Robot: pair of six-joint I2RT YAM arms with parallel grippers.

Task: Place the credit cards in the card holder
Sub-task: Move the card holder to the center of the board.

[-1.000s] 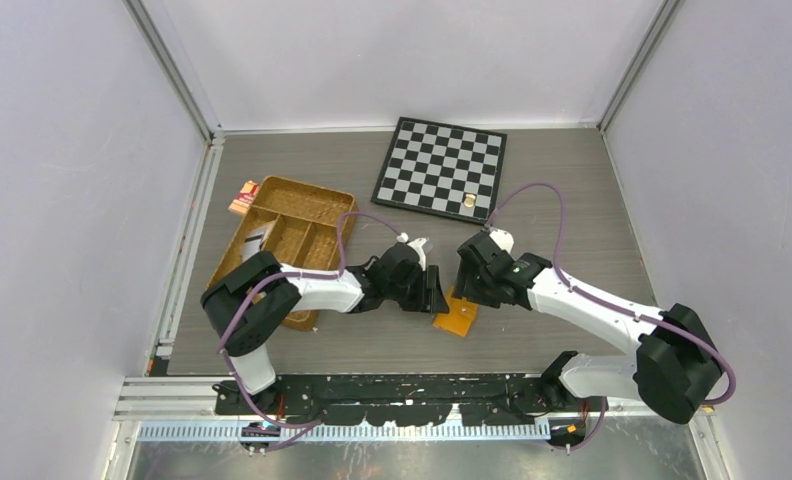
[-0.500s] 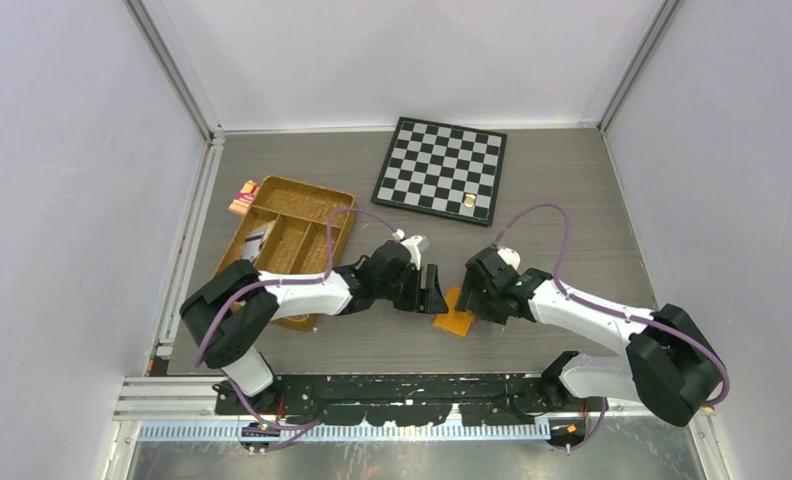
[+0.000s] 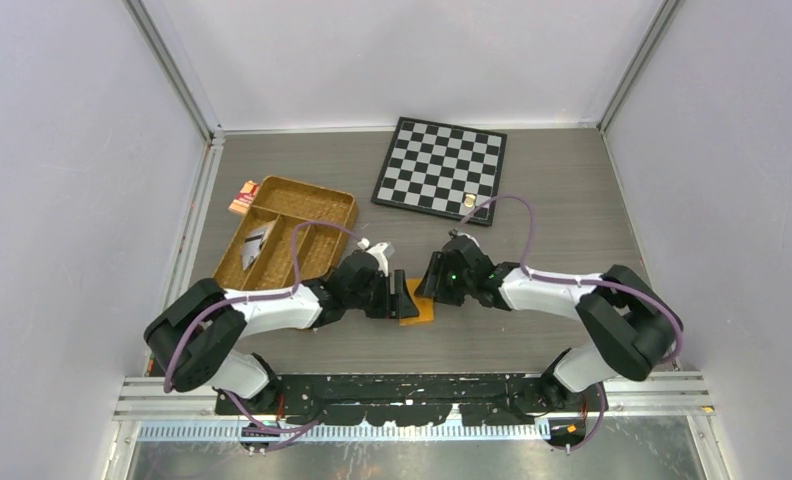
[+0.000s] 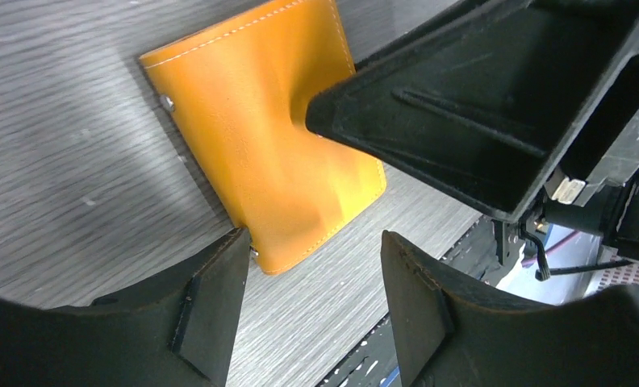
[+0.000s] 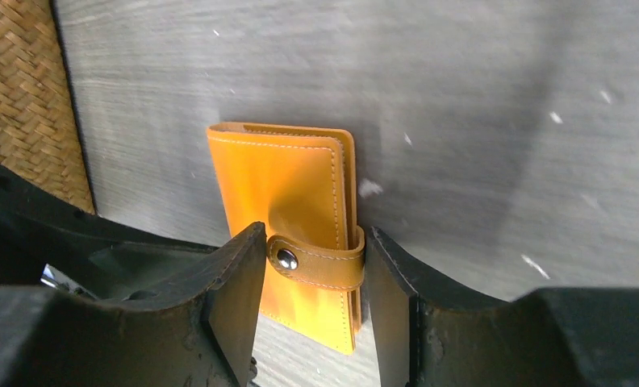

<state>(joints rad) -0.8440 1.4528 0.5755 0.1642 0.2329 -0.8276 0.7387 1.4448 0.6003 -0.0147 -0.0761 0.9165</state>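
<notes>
The orange card holder [image 3: 418, 308] lies flat and snapped shut on the table between my two grippers. In the right wrist view, my right gripper [image 5: 313, 240] is part open across the card holder [image 5: 284, 185] at its snap strap [image 5: 320, 266]. One finger rests on the cover and the other beside the edge where the strap wraps round. My left gripper [image 4: 312, 246] stands open with bare table between its fingers, its left fingertip beside the corner of the card holder [image 4: 260, 137]. A silver-grey credit card [image 3: 258, 240] lies in the woven tray.
The brown woven divided tray [image 3: 302, 195] stands left of the arms, with a small red-and-tan packet [image 3: 242, 197] beyond its far corner. A chessboard [image 3: 440, 165] with a small gold piece [image 3: 469, 201] lies at the back. The tray's edge [image 5: 18, 97] shows in the right wrist view.
Both grippers and the card holder have shifted left. The right arm has swung round to face the left gripper.
</notes>
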